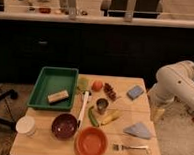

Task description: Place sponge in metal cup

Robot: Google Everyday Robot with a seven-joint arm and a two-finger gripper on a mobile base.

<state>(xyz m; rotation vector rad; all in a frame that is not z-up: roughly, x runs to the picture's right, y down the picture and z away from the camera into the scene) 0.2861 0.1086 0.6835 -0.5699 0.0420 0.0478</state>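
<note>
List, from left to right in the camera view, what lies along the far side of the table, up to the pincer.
green tray → small green item → red fruit → brown cluster → sponge → pincer, hanging beside the table's right edge

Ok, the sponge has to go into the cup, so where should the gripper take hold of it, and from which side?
Take the sponge across its narrower width, from straight above. It lies flat and low on the table near the right edge with nothing touching it, so both long sides look free. The gripper hangs just off that edge, close by.
</note>
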